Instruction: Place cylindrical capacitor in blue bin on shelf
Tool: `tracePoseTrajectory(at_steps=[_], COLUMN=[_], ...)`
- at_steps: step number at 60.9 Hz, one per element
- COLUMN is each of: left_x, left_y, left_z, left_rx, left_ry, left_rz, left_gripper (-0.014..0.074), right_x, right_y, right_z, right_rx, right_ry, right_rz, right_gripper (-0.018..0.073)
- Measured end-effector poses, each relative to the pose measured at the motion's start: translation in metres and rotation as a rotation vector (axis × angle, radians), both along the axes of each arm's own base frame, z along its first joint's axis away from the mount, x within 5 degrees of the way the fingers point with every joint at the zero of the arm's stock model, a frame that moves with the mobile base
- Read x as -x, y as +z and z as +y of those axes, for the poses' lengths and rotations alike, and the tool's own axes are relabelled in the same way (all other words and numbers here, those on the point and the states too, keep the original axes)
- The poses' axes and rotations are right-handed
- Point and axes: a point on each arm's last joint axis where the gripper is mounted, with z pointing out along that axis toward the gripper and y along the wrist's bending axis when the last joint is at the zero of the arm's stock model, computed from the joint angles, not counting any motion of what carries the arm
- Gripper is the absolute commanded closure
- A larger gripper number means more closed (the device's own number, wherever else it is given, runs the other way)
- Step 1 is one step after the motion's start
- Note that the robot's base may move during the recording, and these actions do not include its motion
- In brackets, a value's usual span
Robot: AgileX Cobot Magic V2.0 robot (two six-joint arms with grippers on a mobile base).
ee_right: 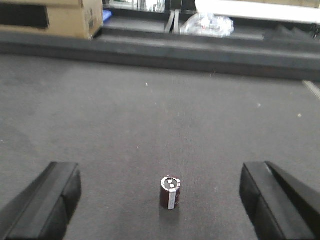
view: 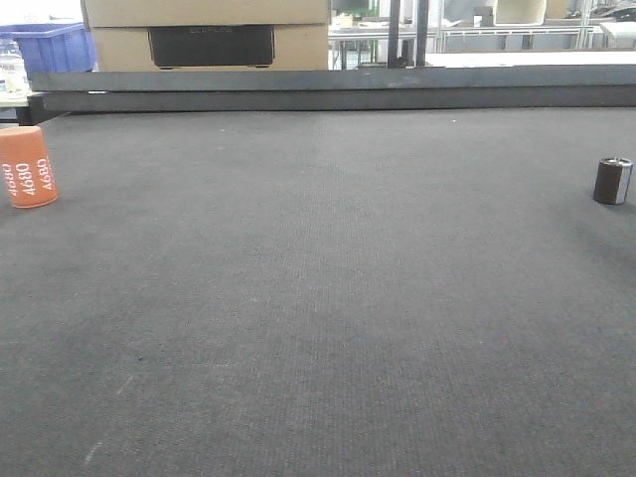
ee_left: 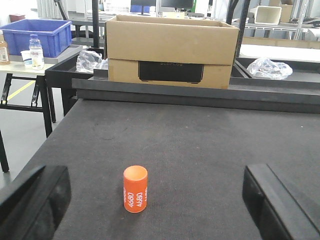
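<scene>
Where the cylindrical capacitor (ee_right: pixel 170 192) stands: upright on the table (view: pixel 318 298), at the right of the front view, long axis vertical, terminal end up, pale stripe towards the right wrist camera.
Right tool (ee_right: pixel 160 172): low and level over the table, jaws spread wide, holding nothing; the capacitor is ahead, in line with the gap, touching neither finger.
Left tool (ee_left: pixel 156 175): also low, wide apart, empty; an orange cylinder (ee_left: pixel 135 190) marked 4680 stands upright ahead of it.
Table surface: dark grey mat, raised ledge (view: pixel 328 89) along the far edge.
Beyond: cardboard box (ee_left: pixel 170 50), crumpled plastic bags (ee_left: pixel 270 67), blue crate (ee_left: pixel 35 35) on a side table (ee_left: pixel 30 67) at left.
</scene>
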Motion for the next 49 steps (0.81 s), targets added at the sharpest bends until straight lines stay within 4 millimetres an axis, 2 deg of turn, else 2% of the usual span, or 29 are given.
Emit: tracePoseTrajectory(at_steps=[8, 19, 39, 49], left_x=[0.000, 0.000, 0.000, 0.000], left_y=[0.000, 0.000, 0.000, 0.000], left_z=[0.000, 0.000, 0.000, 0.000], left_rx=[0.001, 0.001, 0.001, 0.001], left_ry=[0.000, 0.000, 0.000, 0.000], left_rz=[0.000, 0.000, 0.000, 0.000], left_gripper=[-0.0013, -0.0013, -0.0013, -0.0013], right_x=[-0.034, -0.076, -0.124, -0.149], right_y=[-0.019, -0.059, -0.136, -0.158], right_z=[-0.007, -0.015, -0.019, -0.019], right_rx=[0.004, 0.009, 0.027, 0.029], right_ry=[-0.044, -0.090, -0.118, -0.123], right_rz=[-0.024, -0.050, -0.032, -0.021], right_gripper=[0.0032, 0.0032, 0.0032, 0.0032])
